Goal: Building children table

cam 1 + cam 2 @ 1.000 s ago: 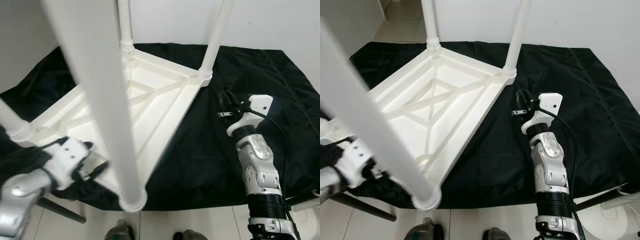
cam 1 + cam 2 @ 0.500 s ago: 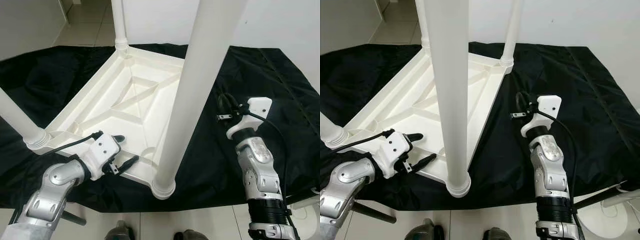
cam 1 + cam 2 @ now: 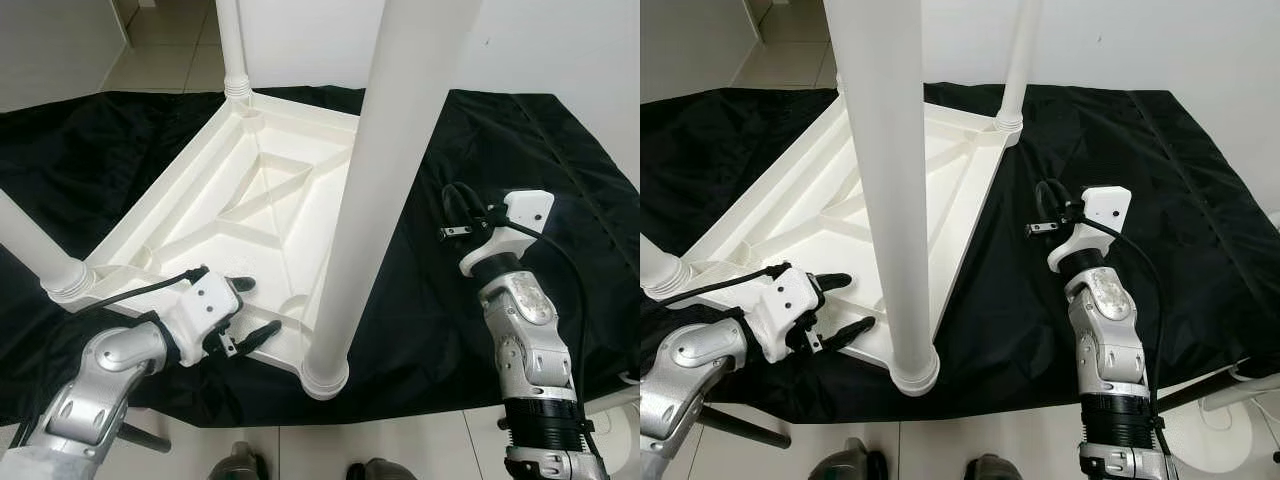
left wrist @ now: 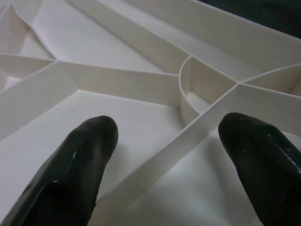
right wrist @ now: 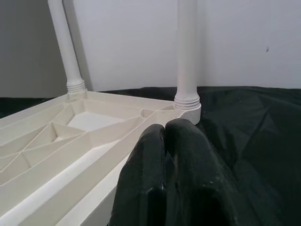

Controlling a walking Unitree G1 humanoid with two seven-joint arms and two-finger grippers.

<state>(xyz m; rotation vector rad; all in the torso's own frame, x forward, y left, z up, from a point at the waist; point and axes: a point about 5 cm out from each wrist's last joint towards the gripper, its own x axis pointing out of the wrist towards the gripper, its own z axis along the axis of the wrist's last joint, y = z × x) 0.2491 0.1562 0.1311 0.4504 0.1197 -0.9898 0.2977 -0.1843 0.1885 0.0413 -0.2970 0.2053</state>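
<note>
A white plastic children's table point(image 3: 270, 200) lies upside down on a black cloth point(image 3: 560, 170). Its legs stand up: the near leg point(image 3: 380, 180), a far leg point(image 3: 232, 50), another far leg point(image 3: 1018, 60) and a left leg point(image 3: 40, 255). My left gripper point(image 3: 258, 305) is open at the table's near rim. Its fingers point(image 4: 89, 141) straddle a rib of the underside beside the near leg's socket. To the right of the table, my right gripper point(image 3: 458, 200) hovers over the cloth, shut on nothing, its fingertips point(image 5: 164, 129) pointing toward a far leg.
Pale tiled floor point(image 3: 400, 450) borders the cloth at the front, where my feet point(image 3: 240, 465) stand. A dark rod point(image 3: 140, 435) lies at the lower left and a white object point(image 3: 1240, 395) at the lower right. A white wall stands behind.
The table shifted and turned on the cloth, most of it a second ago. My left gripper stays open at the near rim. My right gripper stays shut over the cloth.
</note>
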